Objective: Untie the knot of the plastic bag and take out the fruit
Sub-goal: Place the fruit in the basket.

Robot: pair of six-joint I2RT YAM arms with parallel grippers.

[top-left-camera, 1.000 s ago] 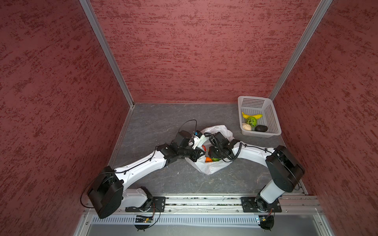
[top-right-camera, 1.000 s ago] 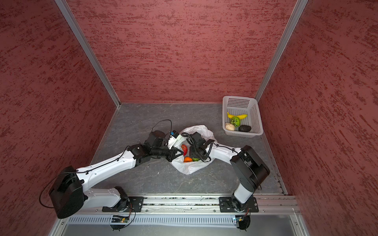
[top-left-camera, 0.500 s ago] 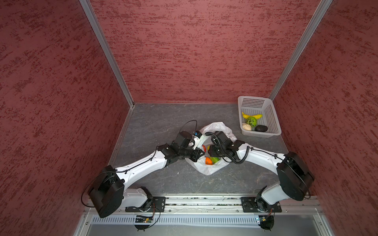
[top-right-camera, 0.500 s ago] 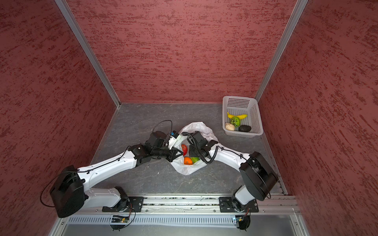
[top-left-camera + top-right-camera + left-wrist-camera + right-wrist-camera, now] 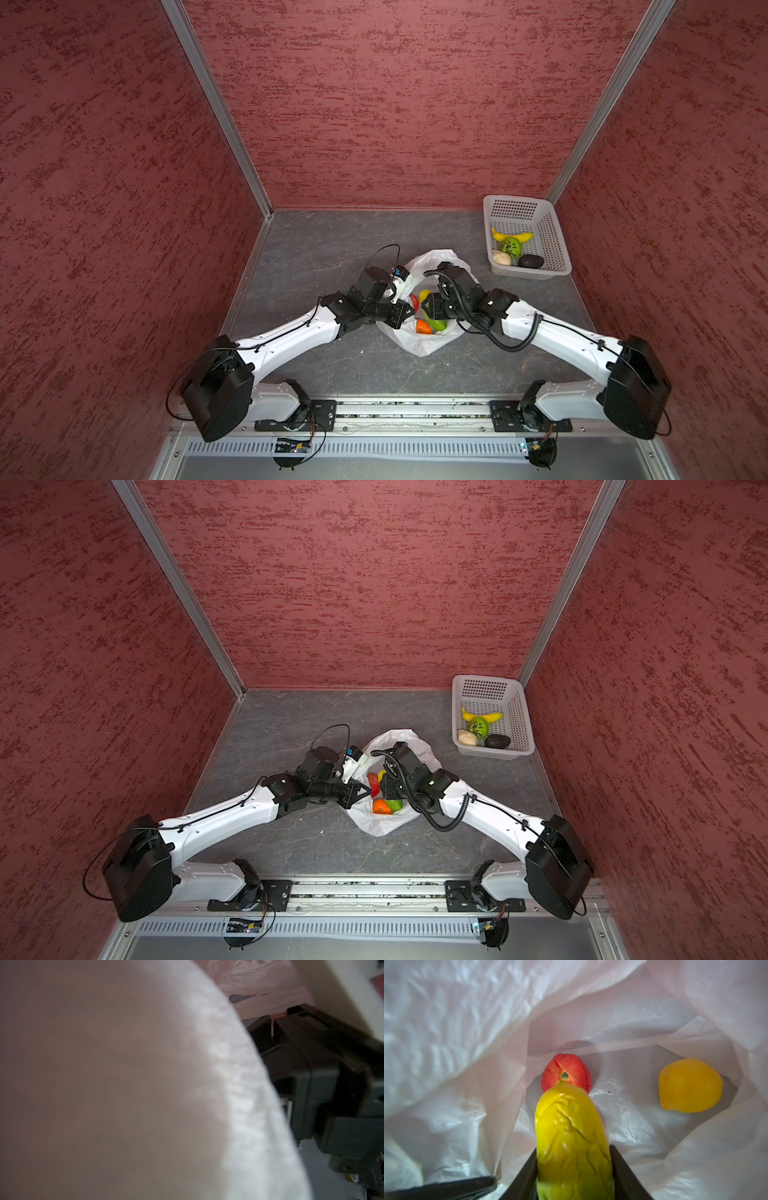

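The plastic bag (image 5: 419,347) lies open-mouthed on the grey floor in both top views. The knot is out of view. My left gripper (image 5: 409,311) is at the bag's left rim, shut on the thin plastic (image 5: 239,1084), which covers most of the left wrist view. My right gripper (image 5: 574,1150) is inside the bag, shut on the green-yellow mango (image 5: 566,1115). Beyond the mango lie a red fruit (image 5: 566,1074) and a yellow-orange round one (image 5: 689,1084). From above, a red apple (image 5: 414,300) and an orange (image 5: 423,327) show in the bag's mouth.
A white perforated basket (image 5: 557,249) stands at the back right by the wall. It holds a banana (image 5: 505,237), a bumpy green fruit (image 5: 511,246), a pale beige one (image 5: 501,257) and a dark one (image 5: 530,261). Red walls enclose three sides.
My right arm's elbow has swung out to the right and toward the front, while its gripper stayed in the bag's mouth. The left arm has held still.
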